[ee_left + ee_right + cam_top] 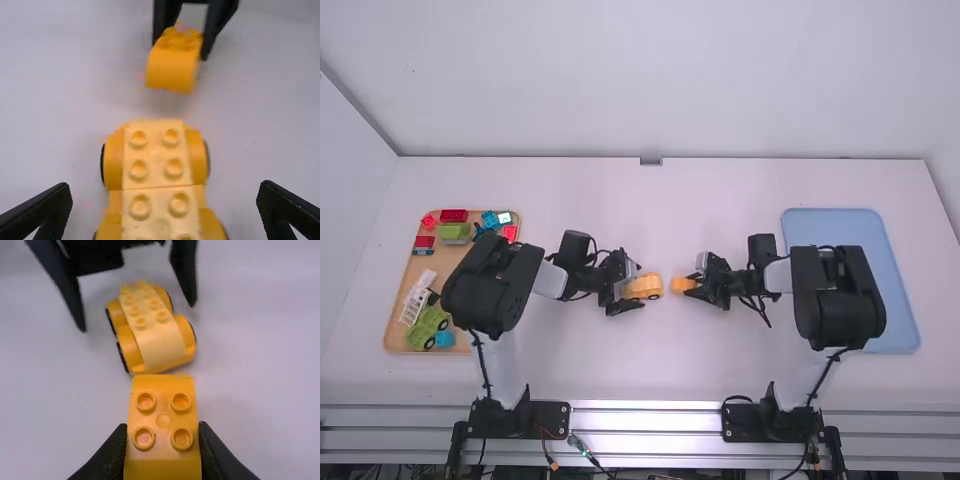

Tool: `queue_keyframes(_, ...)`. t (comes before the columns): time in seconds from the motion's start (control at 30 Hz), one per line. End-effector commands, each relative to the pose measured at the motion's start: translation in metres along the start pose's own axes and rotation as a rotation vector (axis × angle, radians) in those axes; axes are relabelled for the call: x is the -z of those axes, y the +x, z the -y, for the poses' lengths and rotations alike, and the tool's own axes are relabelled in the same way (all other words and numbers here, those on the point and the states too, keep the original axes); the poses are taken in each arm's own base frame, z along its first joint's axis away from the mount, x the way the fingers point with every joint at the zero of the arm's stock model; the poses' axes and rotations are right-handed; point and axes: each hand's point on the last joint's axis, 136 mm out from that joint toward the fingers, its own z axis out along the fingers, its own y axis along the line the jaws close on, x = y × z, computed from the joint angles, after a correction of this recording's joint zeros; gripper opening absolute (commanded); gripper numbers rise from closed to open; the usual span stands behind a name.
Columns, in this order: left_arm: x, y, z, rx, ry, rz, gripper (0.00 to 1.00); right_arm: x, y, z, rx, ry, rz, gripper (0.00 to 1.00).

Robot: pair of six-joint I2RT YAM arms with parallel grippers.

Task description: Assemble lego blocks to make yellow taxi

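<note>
Orange-yellow, the car base [157,182] has a paler studded top.

Left to right: board [447,265], car base [644,288], block [681,285], tray [835,226].

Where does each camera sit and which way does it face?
High view: above and behind, facing forward and down to the table; left arm, right arm show.
Left wrist view: on that wrist, facing the yellow car; left gripper, right gripper show.
Right wrist view: on that wrist, facing the yellow block; both grippers show.
Both wrist views share the car and block.
</note>
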Motion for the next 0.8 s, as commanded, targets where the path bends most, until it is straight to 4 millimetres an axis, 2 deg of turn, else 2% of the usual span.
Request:
queue_keyframes(0.0,-0.003,0.004,-0.007,0.02,-0.001,-0.007,0.99,0.001,-0.025,0.002,0.113,-0.006,0.034,0.22)
queue_keyframes(0.2,-0.01,0.01,-0.008,0.038,0.024,-0.003,0.97,-0.005,-0.04,-0.004,0.17,-0.025,0.043,0.21)
queue_keyframes(0.3,-0.011,0.017,-0.006,0.054,0.028,-0.013,0.92,-0.009,-0.043,-0.006,0.185,-0.036,0.047,0.2)
queue_keyframes(0.4,-0.01,0.022,0.0,0.021,0.036,-0.016,0.7,-0.014,-0.048,-0.008,0.199,-0.055,0.047,0.18)
queue_keyframes(0.43,-0.01,0.022,0.0,0.021,0.036,-0.016,0.7,-0.014,-0.048,-0.008,0.199,-0.055,0.047,0.18)
queue_keyframes(0.47,-0.011,0.022,0.001,0.016,0.04,-0.017,0.62,-0.016,-0.051,-0.008,0.208,-0.06,0.047,0.18)
queue_keyframes(0.5,-0.011,0.022,0.002,0.018,0.043,-0.018,0.59,-0.018,-0.054,-0.008,0.212,-0.064,0.048,0.18)
queue_keyframes(0.67,-0.011,0.013,0.006,0.007,0.074,0.03,0.57,-0.027,-0.053,-0.001,0.184,-0.048,-0.022,0.13)
queue_keyframes(0.77,-0.01,0.011,0.007,0.004,0.079,0.04,0.58,-0.034,-0.053,-0.006,0.196,-0.065,-0.039,0.13)
